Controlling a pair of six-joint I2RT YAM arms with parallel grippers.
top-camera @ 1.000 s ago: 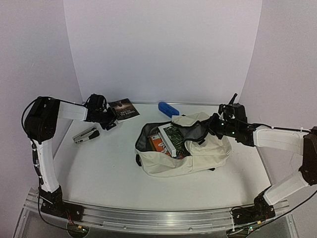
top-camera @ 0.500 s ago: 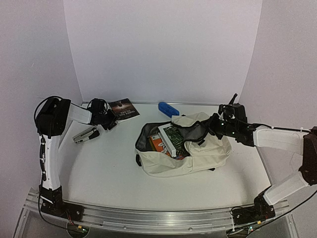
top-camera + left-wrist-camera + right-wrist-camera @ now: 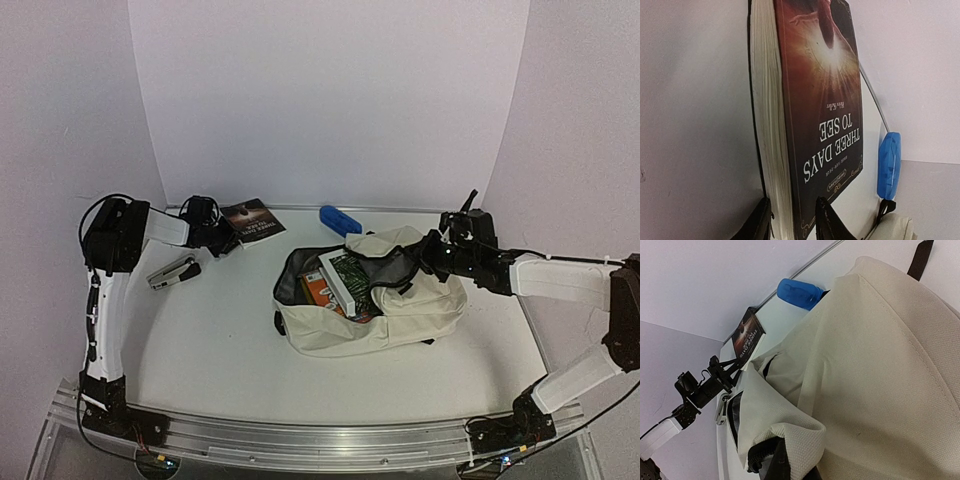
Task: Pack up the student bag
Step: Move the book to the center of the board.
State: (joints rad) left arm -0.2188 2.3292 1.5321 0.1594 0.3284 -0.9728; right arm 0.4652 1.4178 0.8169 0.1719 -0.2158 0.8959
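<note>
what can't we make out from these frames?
- Left wrist: whether the left claw actually pinches the book. The bottom edge cuts off its fingers.
- Right wrist: the right claw tips, buried in student bag fabric.
- Top: what lies deeper in the bag, hidden under its flap.
- Top: the grey stapler-like item, too small to identify.

Cream student bag (image 3: pixel 425 300), grey lining (image 3: pixel 290 283); blue case (image 3: pixel 340 220); dark book (image 3: pixel 825 100).

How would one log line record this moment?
left gripper: around book | right gripper: shut on student bag | student bag: open
</note>
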